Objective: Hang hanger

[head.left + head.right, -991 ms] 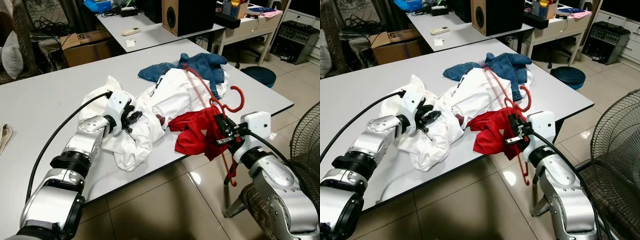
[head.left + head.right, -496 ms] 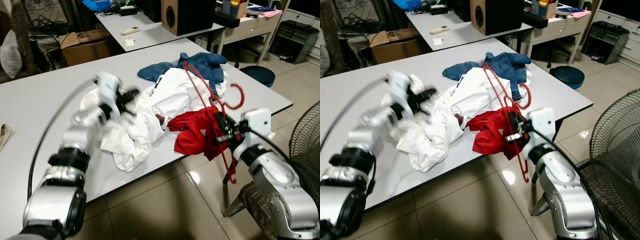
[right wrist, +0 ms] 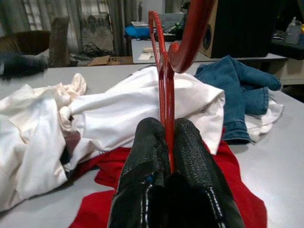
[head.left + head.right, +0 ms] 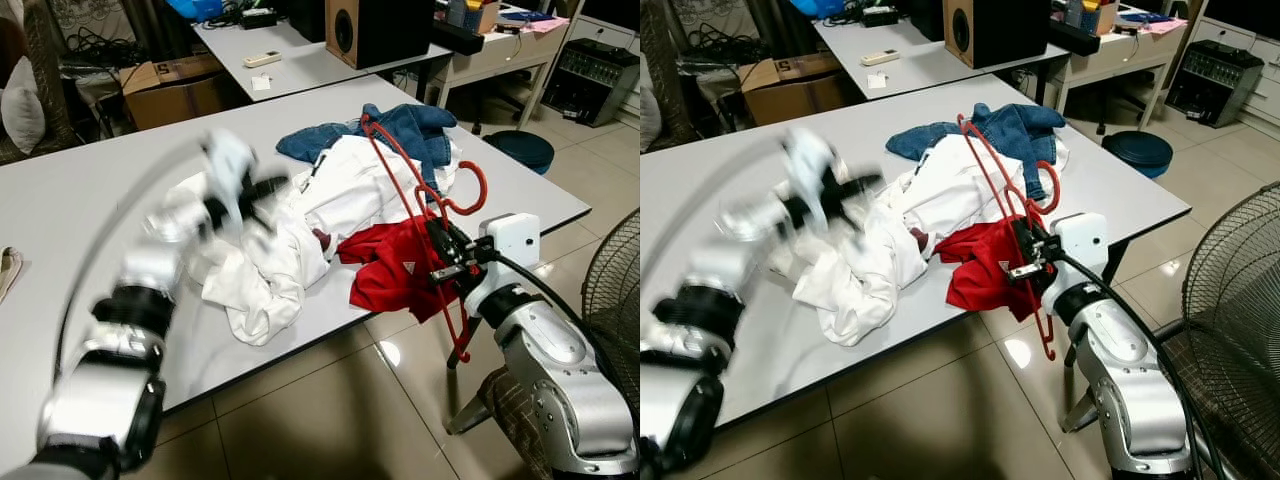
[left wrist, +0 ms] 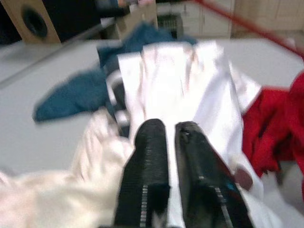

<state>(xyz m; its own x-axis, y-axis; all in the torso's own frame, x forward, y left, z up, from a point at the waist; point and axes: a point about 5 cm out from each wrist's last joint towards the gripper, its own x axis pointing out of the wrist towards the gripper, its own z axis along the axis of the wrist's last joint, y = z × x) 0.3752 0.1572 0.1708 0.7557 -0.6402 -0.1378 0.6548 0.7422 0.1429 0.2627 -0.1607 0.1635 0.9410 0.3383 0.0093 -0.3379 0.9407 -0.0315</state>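
Red hanger [image 4: 420, 200] apparently between right gripper [image 4: 447, 262] fingers.

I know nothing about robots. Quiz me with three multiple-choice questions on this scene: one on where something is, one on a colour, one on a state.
1. Where does the jeans lie?
A. table's far side
B. floor
C. under the table

2. What colour is the hanger?
A. blue
B. red
C. white

3. What are the right gripper fingers doing?
A. spread open
B. shut on the hanger
C. resting on the shirt

Answers: 1 A, it lies on the table behind the white shirt. 2 B, its frame and hook are red. 3 B, the right wrist view shows the red bar pinched between them.
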